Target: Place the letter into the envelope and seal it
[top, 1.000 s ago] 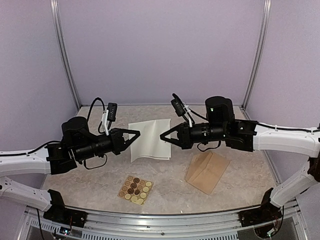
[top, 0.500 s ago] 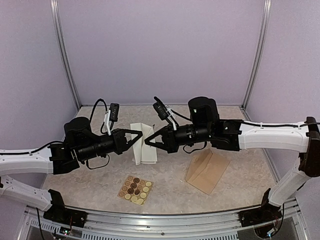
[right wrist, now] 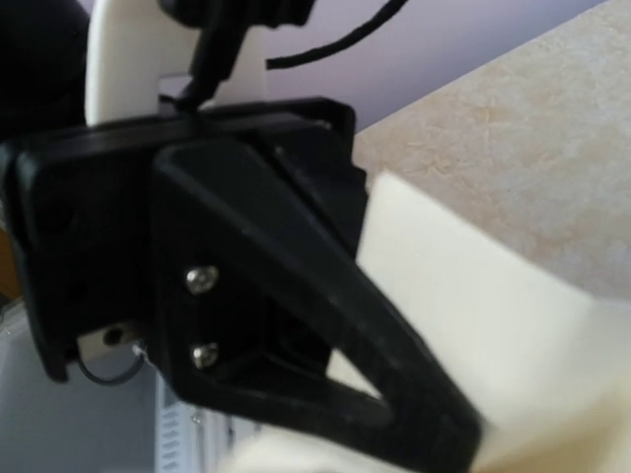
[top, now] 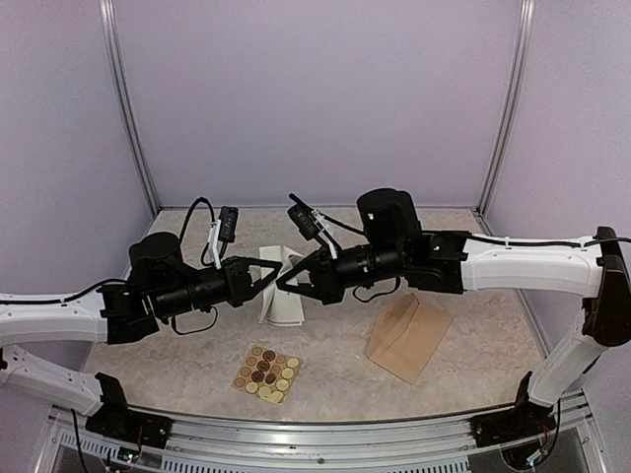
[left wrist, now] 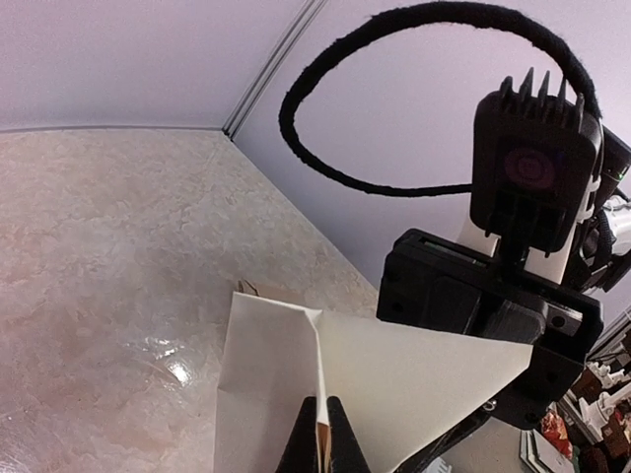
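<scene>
The letter (top: 283, 298) hangs folded over on itself between my two grippers, above the table's middle, white back outward. My left gripper (top: 268, 269) is shut on one edge of it; the left wrist view shows the fingertips (left wrist: 320, 439) pinching the sheet (left wrist: 404, 384) at its crease. My right gripper (top: 285, 283) is right beside the left one and appears shut on the opposite edge. The right wrist view is filled by the left gripper's black finger (right wrist: 296, 286) and cream paper (right wrist: 473, 286); its own fingertips do not show. The tan envelope (top: 407, 338) lies flat to the right.
A small tan sheet of round stickers (top: 266, 372) lies on the marble table (top: 177, 355) near the front. Purple walls and metal posts (top: 133, 118) enclose the back and sides. The two arms nearly touch over the middle.
My right gripper has moved left with its edge of the letter until it meets the left gripper. The flat sheet is now folded narrow. The left gripper has hardly moved.
</scene>
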